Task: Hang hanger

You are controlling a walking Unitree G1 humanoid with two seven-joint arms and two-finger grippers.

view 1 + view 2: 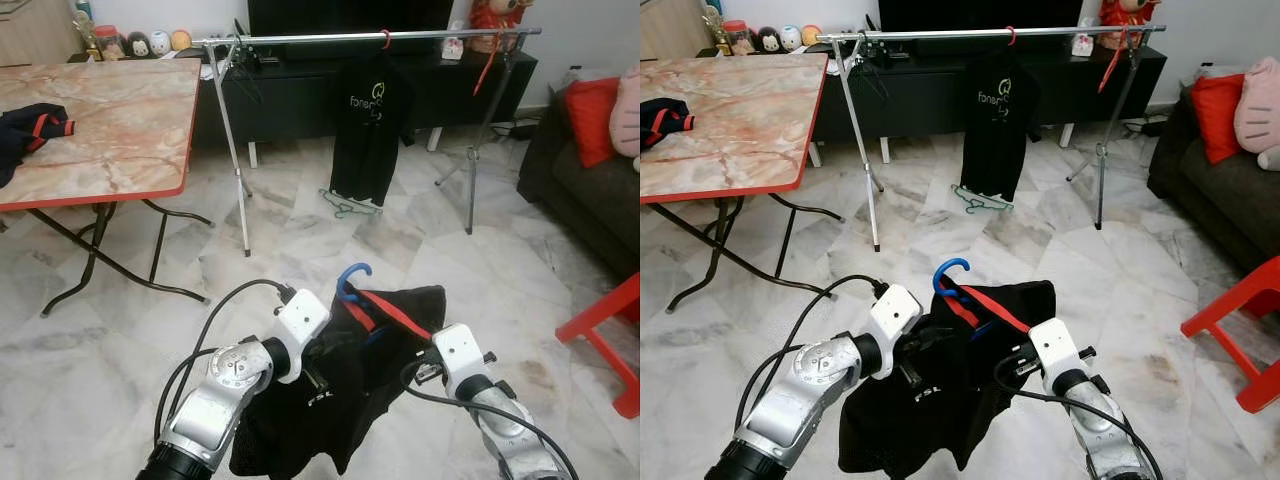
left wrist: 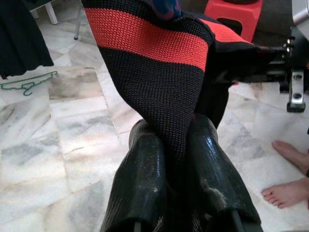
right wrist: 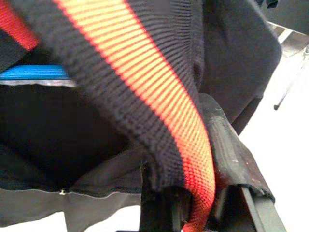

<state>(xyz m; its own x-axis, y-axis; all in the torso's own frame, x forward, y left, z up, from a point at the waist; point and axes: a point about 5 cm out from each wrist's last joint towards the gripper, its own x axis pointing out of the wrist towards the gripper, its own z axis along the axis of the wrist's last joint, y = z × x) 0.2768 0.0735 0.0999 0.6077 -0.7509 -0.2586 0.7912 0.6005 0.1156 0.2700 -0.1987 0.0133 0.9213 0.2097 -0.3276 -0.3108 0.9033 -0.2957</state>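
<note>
A black shirt with a red collar band (image 1: pixel 360 360) hangs on a blue hanger (image 1: pixel 350 280), held low in front of me between both arms. My left gripper (image 2: pixel 176 145) is shut on the shirt's knitted fabric at one shoulder. My right gripper (image 3: pixel 203 159) is shut on the red-striped collar at the other side. The hanger's blue hook sticks up above the shirt. Farther ahead stands a silver clothes rail (image 1: pixel 400 37) with another black shirt (image 1: pixel 368 130) hanging from a red hook.
A marble-top folding table (image 1: pixel 100 120) with a dark garment (image 1: pixel 30 130) stands at the left. A green hanger (image 1: pixel 345 205) lies on the floor under the rail. A sofa (image 1: pixel 590 170) and red stool (image 1: pixel 610 330) are at the right. A person's bare feet (image 2: pixel 289 174) are close by.
</note>
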